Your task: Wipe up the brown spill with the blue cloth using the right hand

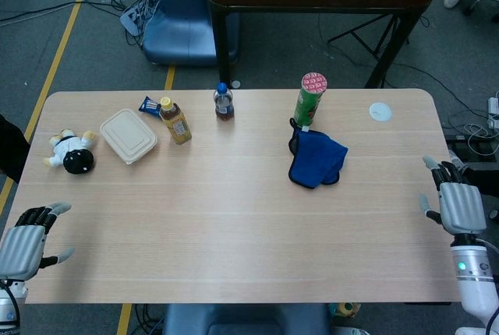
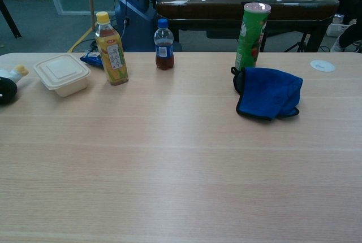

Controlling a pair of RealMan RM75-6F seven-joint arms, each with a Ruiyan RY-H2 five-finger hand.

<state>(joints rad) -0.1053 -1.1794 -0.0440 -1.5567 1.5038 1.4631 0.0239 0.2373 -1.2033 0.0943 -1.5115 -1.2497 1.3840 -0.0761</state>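
The blue cloth (image 1: 316,158) (image 2: 267,92) lies crumpled on the table, right of centre, just in front of the green chip can (image 1: 309,99) (image 2: 250,29). No brown spill shows on the wood in either view. My right hand (image 1: 451,203) hangs off the table's right edge, far from the cloth, fingers apart and holding nothing. My left hand (image 1: 24,244) is over the table's front left corner, fingers apart and empty. Neither hand appears in the chest view.
Along the back stand a small dark-drink bottle (image 1: 224,102) (image 2: 164,45), a yellow tea bottle (image 1: 175,120) (image 2: 111,48), a white lidded food box (image 1: 129,135) (image 2: 61,74) and a snack packet (image 1: 150,105). A plush toy (image 1: 70,151) lies far left. A white disc (image 1: 380,111) (image 2: 322,65) sits back right.
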